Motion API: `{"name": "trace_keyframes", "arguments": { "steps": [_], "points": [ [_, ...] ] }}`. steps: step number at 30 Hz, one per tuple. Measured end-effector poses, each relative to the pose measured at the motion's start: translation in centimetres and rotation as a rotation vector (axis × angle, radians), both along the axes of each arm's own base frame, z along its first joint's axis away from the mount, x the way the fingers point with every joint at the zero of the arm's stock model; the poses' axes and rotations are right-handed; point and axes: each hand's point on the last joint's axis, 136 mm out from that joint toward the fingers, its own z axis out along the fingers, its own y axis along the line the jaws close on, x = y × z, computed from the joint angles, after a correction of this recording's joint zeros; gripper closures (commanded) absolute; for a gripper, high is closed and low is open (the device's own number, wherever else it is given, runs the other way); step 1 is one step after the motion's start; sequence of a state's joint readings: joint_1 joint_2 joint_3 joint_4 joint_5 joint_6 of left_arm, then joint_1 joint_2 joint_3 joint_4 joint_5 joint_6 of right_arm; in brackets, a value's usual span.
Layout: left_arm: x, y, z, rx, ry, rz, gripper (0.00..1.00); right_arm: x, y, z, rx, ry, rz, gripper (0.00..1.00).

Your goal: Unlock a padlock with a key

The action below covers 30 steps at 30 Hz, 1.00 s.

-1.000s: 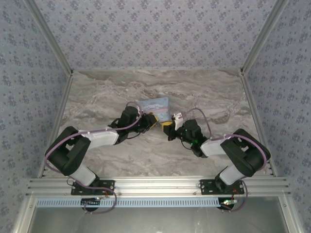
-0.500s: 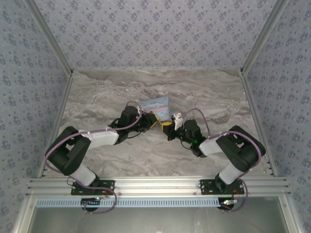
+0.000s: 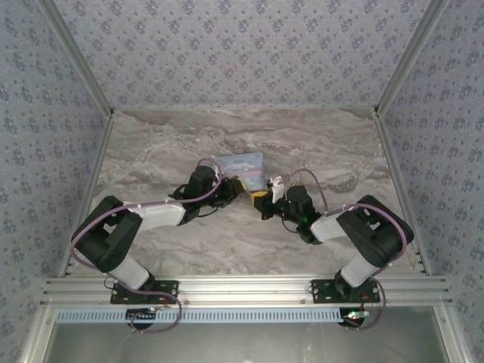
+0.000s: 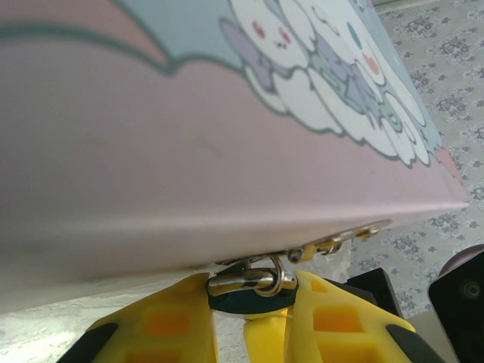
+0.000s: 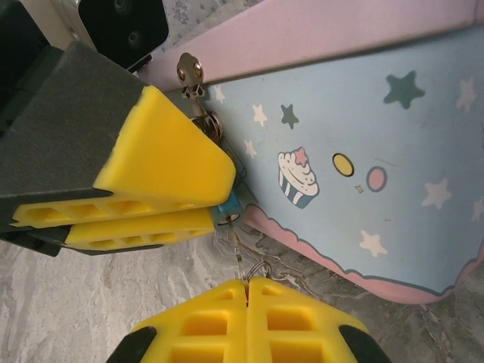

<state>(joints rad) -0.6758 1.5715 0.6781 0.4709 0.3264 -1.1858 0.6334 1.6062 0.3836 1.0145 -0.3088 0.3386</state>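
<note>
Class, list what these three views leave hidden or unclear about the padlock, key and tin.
1. Padlock: right wrist view, body hidden behind the left tool; a blue sliver shows.
2. Key: right wrist view, head buried in the right tool; tip too small to tell if inserted.
3. Tin: left wrist view, cut off by edges.

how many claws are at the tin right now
2. The left claw is shut on the padlock at the tin's edge. The right claw, facing it, is shut on the key, whose tip reaches the padlock.
</note>
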Motion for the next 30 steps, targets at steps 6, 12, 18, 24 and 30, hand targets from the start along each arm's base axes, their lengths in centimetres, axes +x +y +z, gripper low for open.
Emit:
{"name": "trace_keyframes", "arguments": {
  "steps": [6,12,18,24,30],
  "points": [
    [0.1,0.0,-0.1,0.003,-0.005,-0.003,0.83,0.4,-0.3,0.3,0.040,0.039,0.003,1.00],
    [0.2,-0.1,0.1,-0.005,-0.016,-0.001,0.83,0.5,-0.1,0.4,0.054,0.062,0.013,1.00],
    [0.2,-0.1,0.1,-0.005,-0.013,-0.003,0.83,0.8,0.3,-0.3,0.050,0.079,0.021,1.00],
    [0.2,-0.2,0.2,-0.011,-0.018,-0.006,0.83,0.8,0.7,0.0,0.070,0.085,0.030,1.00],
    [0.4,-0.3,0.2,-0.014,-0.025,-0.004,0.83,1.1,1.0,0.3,0.081,0.099,0.026,1.00]
  ]
}}
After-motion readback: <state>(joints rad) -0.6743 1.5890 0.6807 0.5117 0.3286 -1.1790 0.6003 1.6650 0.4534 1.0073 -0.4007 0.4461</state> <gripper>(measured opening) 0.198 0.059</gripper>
